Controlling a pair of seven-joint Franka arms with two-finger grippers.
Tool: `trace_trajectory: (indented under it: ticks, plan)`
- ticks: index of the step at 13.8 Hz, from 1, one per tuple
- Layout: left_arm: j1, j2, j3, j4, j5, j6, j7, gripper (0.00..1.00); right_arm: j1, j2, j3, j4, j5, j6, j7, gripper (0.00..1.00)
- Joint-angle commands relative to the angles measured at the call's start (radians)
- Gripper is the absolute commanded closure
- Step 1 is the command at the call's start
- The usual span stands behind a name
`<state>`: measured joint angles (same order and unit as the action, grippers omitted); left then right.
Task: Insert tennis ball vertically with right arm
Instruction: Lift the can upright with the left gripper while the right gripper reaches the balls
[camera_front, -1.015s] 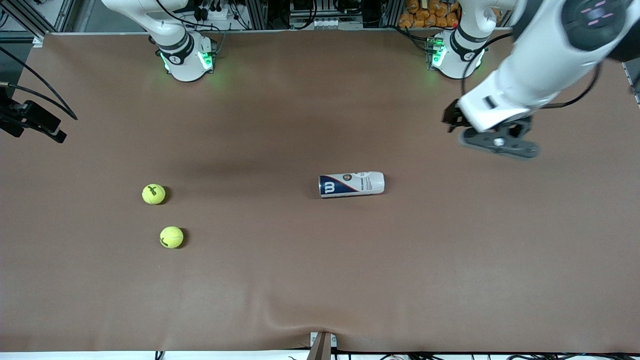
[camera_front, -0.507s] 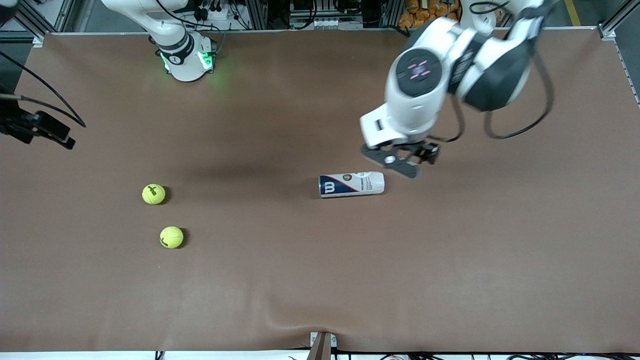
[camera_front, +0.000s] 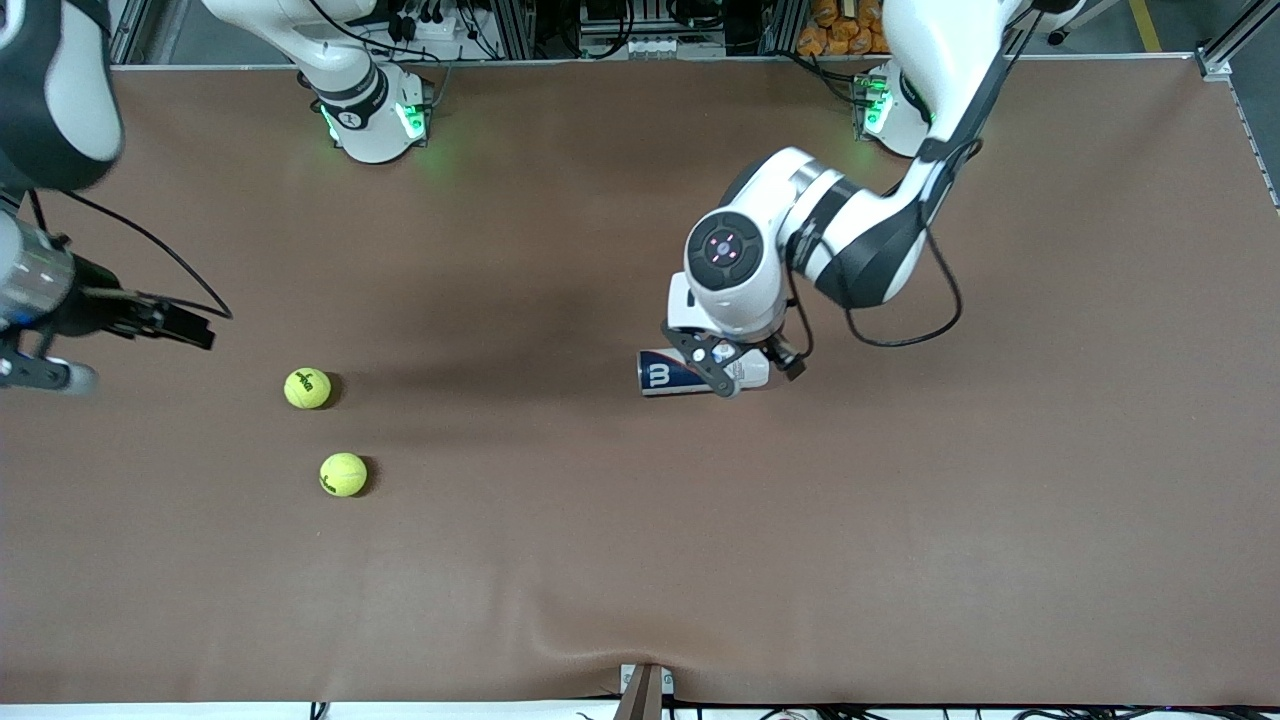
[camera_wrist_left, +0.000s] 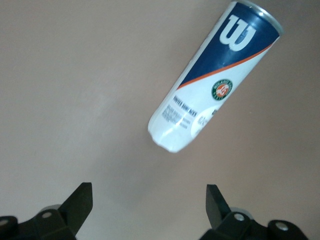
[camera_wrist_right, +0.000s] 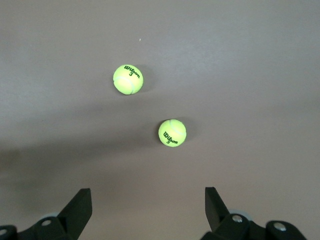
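Left gripper (camera_front: 728, 368), fingers spread, over the lying white-and-blue cylindrical ball can (camera_front: 662, 375), partly hiding it; right gripper (camera_wrist_right: 147, 212), fingers spread, near two yellow-green felt tennis balls (camera_front: 307, 388).

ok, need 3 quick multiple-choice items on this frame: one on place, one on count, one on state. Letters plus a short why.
1. Where is the left gripper?
A. over the tennis ball can
B. over the tennis balls
C. at its base

2. How many tennis balls lie on the table?
A. one
B. two
C. three

3. How is the tennis ball can posed?
A. upright
B. lying on its side
C. held in the air

Key:
1 A, the front view shows it above the can's white end.
2 B, one ball and a nearer ball, toward the right arm's end.
3 B, it lies flat on the table, both grippers open, the right gripper over the table near the balls.
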<state>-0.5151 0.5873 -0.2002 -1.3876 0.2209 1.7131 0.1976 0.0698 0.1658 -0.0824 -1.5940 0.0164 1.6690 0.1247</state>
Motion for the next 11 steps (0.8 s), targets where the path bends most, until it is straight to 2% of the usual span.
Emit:
trace_trajectory:
  ticks: [1, 3, 8, 11]
  plan:
    - [-0.019, 0.048, 0.007, 0.035, 0.023, 0.016, 0.095, 0.00, 0.036, 0.044, -0.002, 0.016, 0.004, 0.035, 0.016, 0.00]
    - [-0.031, 0.080, 0.008, 0.035, 0.037, 0.029, 0.121, 0.00, 0.054, 0.090, -0.002, 0.017, 0.005, 0.070, 0.018, 0.00]
    - [-0.069, 0.130, 0.008, 0.028, 0.168, 0.059, 0.149, 0.00, 0.056, 0.198, 0.000, 0.016, 0.005, 0.198, 0.007, 0.00]
    - [-0.097, 0.157, 0.008, 0.024, 0.186, 0.062, 0.148, 0.00, 0.061, 0.271, 0.000, 0.016, 0.005, 0.283, 0.009, 0.00]
